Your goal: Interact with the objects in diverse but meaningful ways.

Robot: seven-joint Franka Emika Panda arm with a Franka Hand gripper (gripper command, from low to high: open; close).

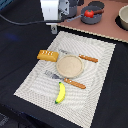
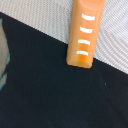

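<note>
Exterior view, left to right. Pale woven mat [image 1: 35, 82] on dark table [image 1: 15, 50]. Bread [image 1: 47, 55] near mat's far-left corner, flat, scored top up, just beside plate [image 1: 69, 65], gap between them too small to judge. Orange-handled fork [image 1: 74, 83] just in front of plate, on the near side. Banana [image 1: 60, 93] on mat nearer the camera, apart from plate, curved. Second orange-handled utensil [image 1: 88, 58] on plate's right, far side. Gripper [image 1: 54, 25] up top, above mat's far edge, fingertips blurred; open or closed: cannot tell. Tomato [image 1: 89, 14] in dark pan [image 1: 95, 19] on tan counter [image 1: 100, 27], far right of arm. Bowl [image 1: 123, 17] at right edge.

Wrist view: bread [image 2: 85, 35] seen from above, one end overhanging mat onto black cloth. Part of one finger visible at left edge.
</note>
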